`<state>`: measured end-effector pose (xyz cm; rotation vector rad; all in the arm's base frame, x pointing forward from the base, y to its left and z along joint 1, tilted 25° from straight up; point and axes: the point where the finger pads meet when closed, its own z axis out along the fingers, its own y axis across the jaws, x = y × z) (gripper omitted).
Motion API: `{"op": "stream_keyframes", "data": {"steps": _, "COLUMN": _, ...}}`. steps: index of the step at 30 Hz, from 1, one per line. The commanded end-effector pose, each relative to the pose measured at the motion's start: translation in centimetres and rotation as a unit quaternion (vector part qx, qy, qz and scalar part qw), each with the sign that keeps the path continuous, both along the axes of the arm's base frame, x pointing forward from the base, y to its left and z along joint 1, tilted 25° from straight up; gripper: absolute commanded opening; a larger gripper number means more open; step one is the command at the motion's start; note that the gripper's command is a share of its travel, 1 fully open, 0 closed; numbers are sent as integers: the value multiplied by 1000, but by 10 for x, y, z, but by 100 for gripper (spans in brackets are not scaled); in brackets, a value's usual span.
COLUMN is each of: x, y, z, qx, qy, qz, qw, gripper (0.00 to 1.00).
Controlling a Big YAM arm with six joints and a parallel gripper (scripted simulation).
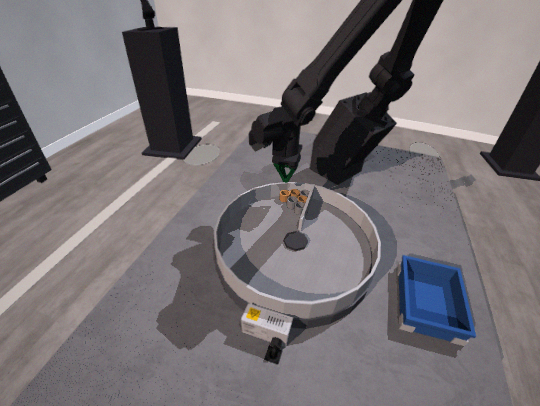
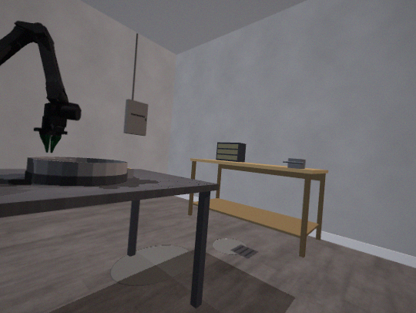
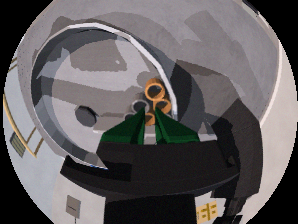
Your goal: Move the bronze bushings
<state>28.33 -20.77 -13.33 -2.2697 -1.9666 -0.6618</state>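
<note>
Grey mat on a dark table, plain walls behind. My gripper hangs nearly closed and holds nothing, just above the turntable rim. The bronze bushings stand upright in a cluster with grey bushings just below and ahead of my fingertips, against the divider. The blue crate lies well apart, across the turntable.

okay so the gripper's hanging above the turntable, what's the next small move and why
Probably open the fingers while descending toward a bronze bushing. The gripper hangs nearly shut and empty just above the turntable rim, beside the bushing cluster, and the crate holds nothing yet.
</note>
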Motion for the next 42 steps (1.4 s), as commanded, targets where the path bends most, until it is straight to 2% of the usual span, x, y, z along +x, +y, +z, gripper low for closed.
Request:
{"op": "stream_keyframes", "data": {"steps": 1, "x": 14, "y": -25, "z": 9, "qx": -16, "qy": -10, "qz": -39, "qw": 999, "gripper": 12}}
{"op": "stream_keyframes", "data": {"steps": 42, "x": 12, "y": -22, "z": 8, "qx": -11, "qy": -5, "qz": -37, "qw": 999, "gripper": 12}}
